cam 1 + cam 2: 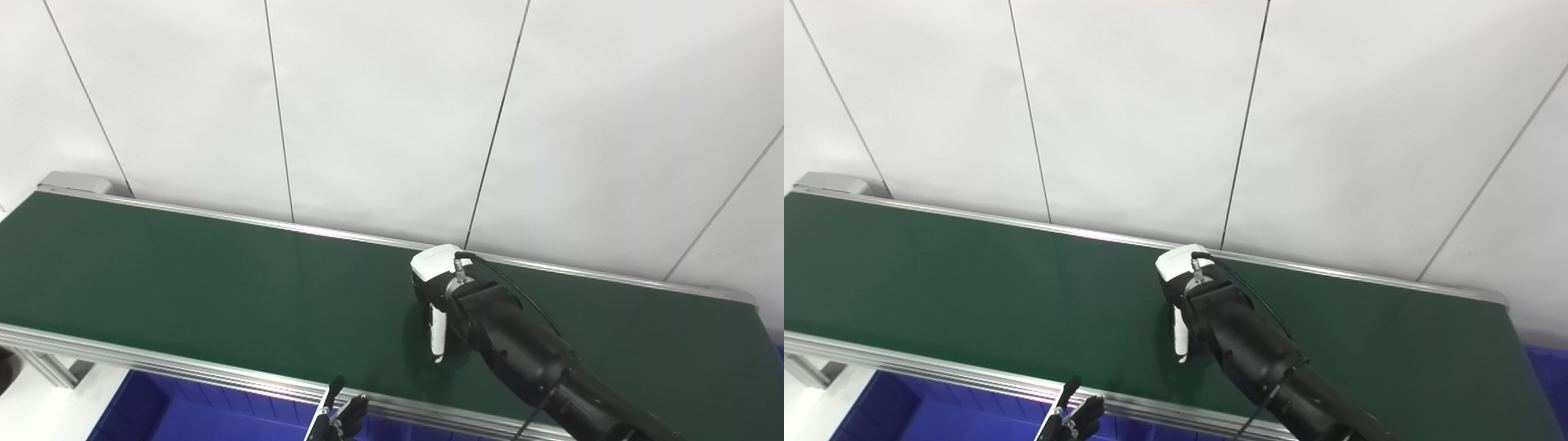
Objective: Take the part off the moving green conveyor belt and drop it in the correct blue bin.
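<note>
The green conveyor belt (214,294) runs from left to right across the view. My right hand (436,288), white and black, reaches over the belt's middle with its back toward the camera and its fingers pointing down at the belt surface. No part shows on the belt; anything under the hand is hidden. My left hand (340,416) shows only its fingertips at the bottom edge, below the belt's near rail, fingers apart and holding nothing. A blue bin (153,410) lies under the near rail at the bottom left.
Aluminium rails (184,367) edge the belt front and back. A white panelled wall (392,122) stands right behind the belt. A second blue bin corner (1546,373) shows past the belt's right end.
</note>
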